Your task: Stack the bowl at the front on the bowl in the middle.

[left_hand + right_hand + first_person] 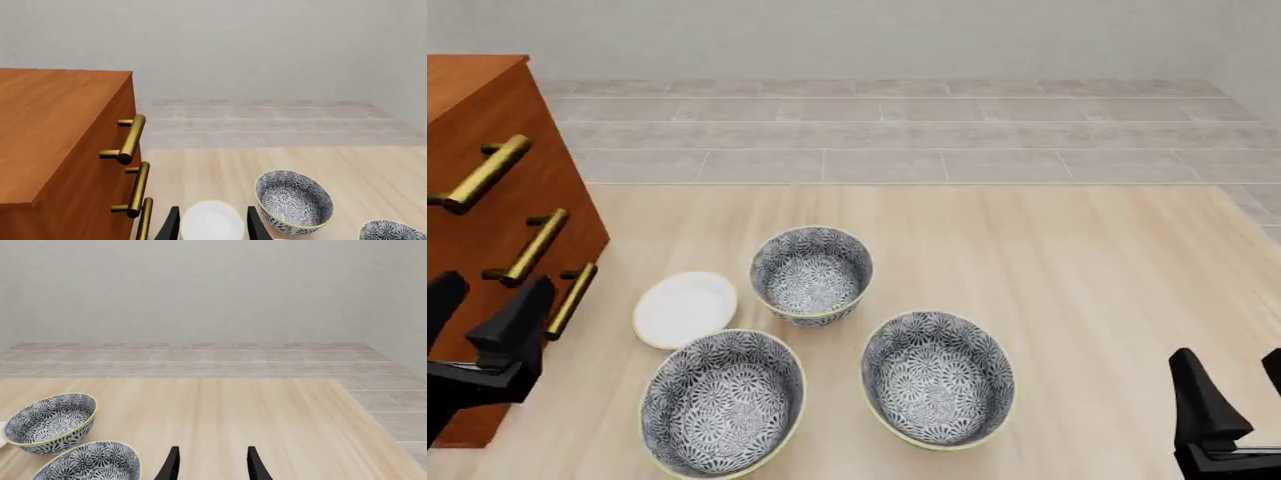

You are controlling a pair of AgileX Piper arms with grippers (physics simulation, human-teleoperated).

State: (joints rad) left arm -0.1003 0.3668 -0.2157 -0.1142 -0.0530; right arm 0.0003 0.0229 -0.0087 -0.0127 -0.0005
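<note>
1. Worktop [1094,280]: pale wood-grain surface; grey tiled floor and plain wall beyond its far edge.

2. Bowl at the front [723,402]: round, deep, grey-and-white flower pattern, cream rim. Upright on the worktop at its near edge, left of centre in the front view. Nothing inside it and no fingers on it.

3. Bowl in the middle [938,377]: same pattern and rim. Upright, just beside item 2 on its right and slightly farther back. The 2 rims are close but apart. Also seen in the right wrist view [90,461].

4. Third bowl [811,273]: same pattern, upright, farthest back of the 3, behind the gap between items 2 and 3. Seen also in both wrist views [293,201] [50,422].

5. Plate [685,308]: small, flat, plain white, lying left of item 4 and just behind item 2.

6. Cabinet [507,200]: reddish-brown wood at the left of the worktop, with 3 brass bar handles [534,245].

7. Left gripper [491,300]: in front of the cabinet, well left of the bowls. Fingers spread apart and holding nothing; its wrist view frames the plate between them.

8. Right gripper [1234,385]: at the near right corner, well apart from item 3. Fingers parted, with nothing between them.
</note>
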